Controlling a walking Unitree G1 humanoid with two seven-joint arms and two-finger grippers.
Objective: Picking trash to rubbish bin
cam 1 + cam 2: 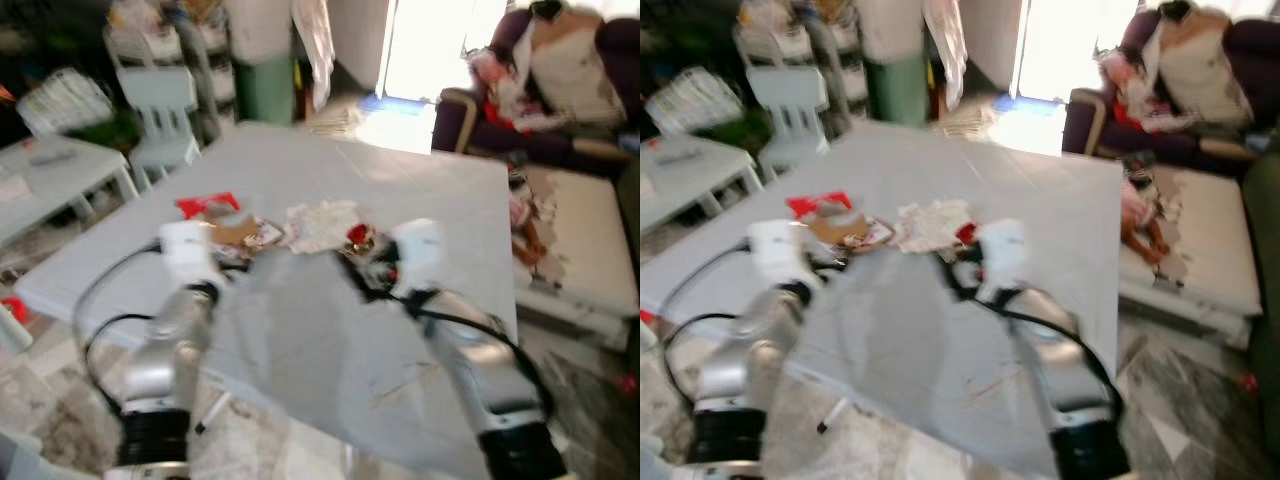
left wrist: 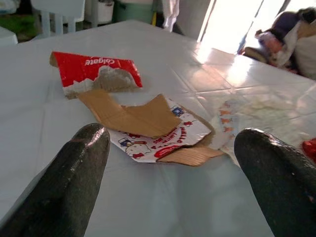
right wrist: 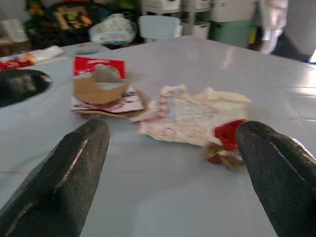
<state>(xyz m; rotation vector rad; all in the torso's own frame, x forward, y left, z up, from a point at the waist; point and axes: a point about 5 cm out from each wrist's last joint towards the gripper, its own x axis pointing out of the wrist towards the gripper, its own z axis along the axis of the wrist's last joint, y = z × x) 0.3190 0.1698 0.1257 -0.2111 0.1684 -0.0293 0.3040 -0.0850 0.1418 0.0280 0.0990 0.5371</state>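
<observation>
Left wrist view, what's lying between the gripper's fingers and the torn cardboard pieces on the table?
Bare table top; the left gripper is open just short of the torn cardboard.

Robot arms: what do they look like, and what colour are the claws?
Both arms are shiny silver tubes with black bands near the bottom, white blocks at the wrists and thin black cables looping alongside. The left claw and the right claw each have two fat, rounded black fingers.

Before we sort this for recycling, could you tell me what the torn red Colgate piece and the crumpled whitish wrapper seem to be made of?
Torn red Colgate piece: thin cardboard, glossy red print outside, with a rough grey-brown fibrous layer where it is torn.
Crumpled whitish wrapper: probably thin paper or plastic film, since it holds soft creases and shows faint printing; the blur leaves this open.
</observation>
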